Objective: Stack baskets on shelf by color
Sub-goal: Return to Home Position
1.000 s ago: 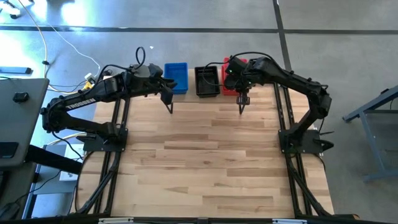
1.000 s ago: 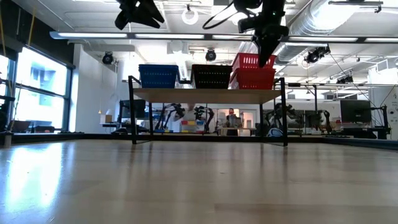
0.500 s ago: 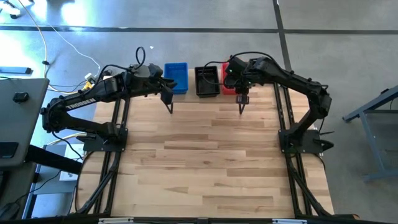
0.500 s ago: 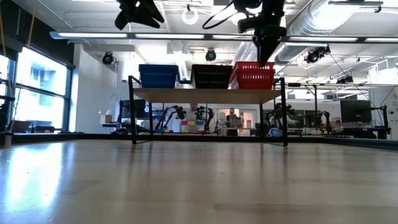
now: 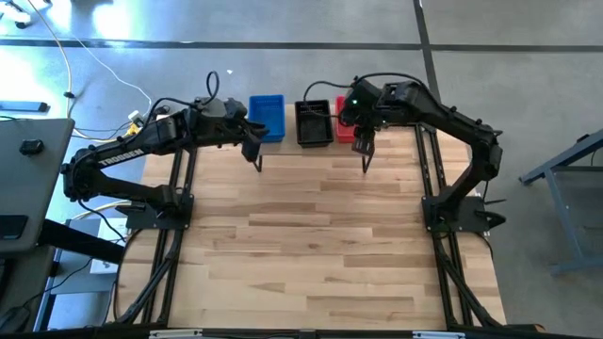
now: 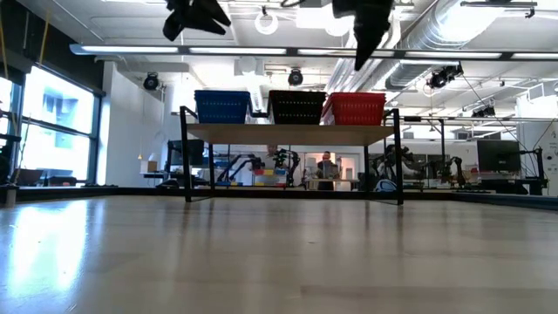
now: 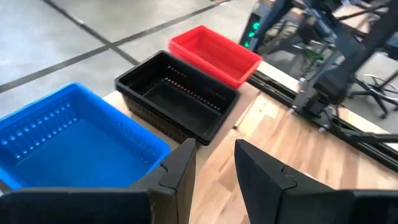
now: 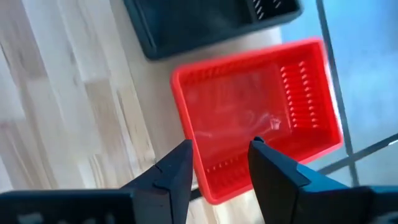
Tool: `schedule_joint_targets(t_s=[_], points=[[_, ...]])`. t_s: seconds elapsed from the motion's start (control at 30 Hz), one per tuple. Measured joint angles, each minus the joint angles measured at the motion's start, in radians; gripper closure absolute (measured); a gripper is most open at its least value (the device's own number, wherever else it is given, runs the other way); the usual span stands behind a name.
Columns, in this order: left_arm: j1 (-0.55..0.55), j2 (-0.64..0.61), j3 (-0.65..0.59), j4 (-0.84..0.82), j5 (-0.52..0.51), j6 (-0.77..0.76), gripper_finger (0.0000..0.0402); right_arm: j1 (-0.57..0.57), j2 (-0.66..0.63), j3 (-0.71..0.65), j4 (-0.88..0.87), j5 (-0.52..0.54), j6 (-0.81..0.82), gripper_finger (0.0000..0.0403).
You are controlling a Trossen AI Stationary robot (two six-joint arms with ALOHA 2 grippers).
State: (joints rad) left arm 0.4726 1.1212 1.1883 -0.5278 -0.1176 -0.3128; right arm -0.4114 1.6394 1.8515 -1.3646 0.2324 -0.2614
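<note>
A wooden shelf (image 6: 292, 133) on thin black legs stands at the far edge of the table (image 5: 311, 245). Three stacks of baskets sit side by side on its plank. From above, the blue stack (image 5: 267, 118) is on the left, the black stack (image 5: 314, 122) is in the middle and the red stack (image 5: 343, 133) is on the right, partly covered by the right arm. In the low view all three stacks reach about the same height. No basket is on the tabletop itself.

The left gripper (image 5: 256, 162) hangs in the air just in front of the shelf, near the blue stack and well above the plank. Its wrist view shows the two dark fingers (image 7: 180, 168) a little way apart with nothing between them, looking across the blue, black and red baskets in a row.

The right gripper (image 5: 366, 162) is also raised, just in front of the red stack and clear of it. In the low view it points down from the top of the picture, above the red baskets without touching them. Its wrist view looks down into the top red basket, with the fingers (image 8: 177, 168) parted by a modest gap and holding nothing.
</note>
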Motion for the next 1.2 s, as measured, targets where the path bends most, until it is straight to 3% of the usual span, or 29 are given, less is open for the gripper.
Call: schedule_joint_targets(t_s=[0.33, 0.73, 1.2], points=[[-0.113, -0.108, -0.044, 0.032, 0.006, 0.091, 0.0300, 0.017, 0.000, 0.082, 0.113, -0.126, 0.187, 0.0263], [-0.247, -0.398, -0.428, 0.306, 0.088, 0.081, 0.0300, 0.155, 0.001, 0.082, 0.452, -0.137, 0.344, 0.0263], [-0.284, -0.759, -0.806, 0.447, 0.138, 0.081, 0.0300, 0.242, 0.002, 0.110, 0.584, -0.136, 0.423, 0.0263]])
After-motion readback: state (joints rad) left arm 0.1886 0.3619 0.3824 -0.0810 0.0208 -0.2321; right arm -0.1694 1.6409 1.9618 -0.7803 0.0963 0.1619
